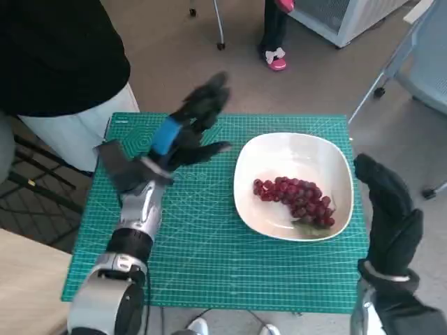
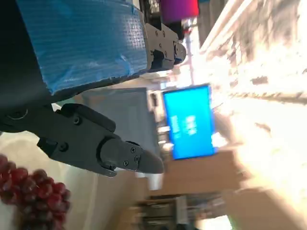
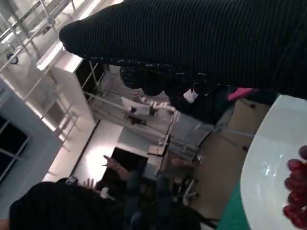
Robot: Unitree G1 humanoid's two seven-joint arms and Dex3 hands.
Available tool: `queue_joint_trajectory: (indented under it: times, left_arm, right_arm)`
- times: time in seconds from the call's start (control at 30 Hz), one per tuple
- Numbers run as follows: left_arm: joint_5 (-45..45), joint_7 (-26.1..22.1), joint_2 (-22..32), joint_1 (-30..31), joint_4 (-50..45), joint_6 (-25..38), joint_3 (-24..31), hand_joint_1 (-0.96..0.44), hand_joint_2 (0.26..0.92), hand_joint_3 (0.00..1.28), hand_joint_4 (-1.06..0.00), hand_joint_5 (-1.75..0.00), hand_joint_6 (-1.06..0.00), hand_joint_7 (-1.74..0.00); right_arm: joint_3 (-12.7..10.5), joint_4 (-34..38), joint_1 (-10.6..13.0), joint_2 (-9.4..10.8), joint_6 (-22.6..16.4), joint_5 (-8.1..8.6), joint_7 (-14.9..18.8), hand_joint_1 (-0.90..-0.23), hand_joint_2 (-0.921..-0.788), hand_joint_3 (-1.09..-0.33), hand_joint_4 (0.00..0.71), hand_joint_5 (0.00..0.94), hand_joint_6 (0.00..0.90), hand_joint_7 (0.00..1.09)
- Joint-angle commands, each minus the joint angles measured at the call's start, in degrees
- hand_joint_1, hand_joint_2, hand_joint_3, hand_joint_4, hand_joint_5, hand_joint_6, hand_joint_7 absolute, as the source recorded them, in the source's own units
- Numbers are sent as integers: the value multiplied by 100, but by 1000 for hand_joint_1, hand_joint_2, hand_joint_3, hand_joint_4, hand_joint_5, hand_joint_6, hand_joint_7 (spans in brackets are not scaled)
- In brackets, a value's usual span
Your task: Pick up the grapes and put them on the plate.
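1. Already the grapes (image 1: 295,200) lie in the white plate (image 1: 335,157), toward its five o'clock rim, so the placing looks done.
2. Left hand (image 1: 187,132), at the plate's nine o'clock, hangs raised, fingers spread, holding nothing.
3. Right hand (image 1: 390,213) stands at three o'clock, fingers extended, empty.

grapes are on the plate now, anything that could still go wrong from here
1. The left hand hangs open above the green mat, close to the white plate; a careless pull-back might clip its rim and shift it.
2. The right hand is raised just beside the plate's other edge and could nudge it too.
3. The grapes lie toward the plate's near side, so a jolt might roll some off.
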Motion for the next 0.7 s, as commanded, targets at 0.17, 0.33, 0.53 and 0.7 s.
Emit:
queue_joint_trajectory:
  times: [0.17,0.33,0.53,0.7]
  left_arm:
    - [-347,-153,-17,694,-653,215,233,-397,921,176,-74,-6,-130,-8]
    - [-479,-142,-75,994,-1002,452,269,-405,921,175,-92,-8,-150,-17]
    - [-528,-78,-102,1216,-1281,655,297,-417,921,164,-113,-12,-193,-31]
    - [-528,-7,-94,1310,-1373,741,306,-420,921,159,-137,-18,-224,-40]
  right_arm:
    - [89,236,-114,-80,160,246,301,-605,-921,-853,406,7,153,265]
    - [120,340,-220,-115,164,318,447,-610,-921,-848,409,7,164,254]
    - [137,440,-323,-154,183,456,650,-611,-921,-850,406,3,166,244]
    - [140,480,-390,-181,246,546,784,-609,-921,-851,405,2,167,240]
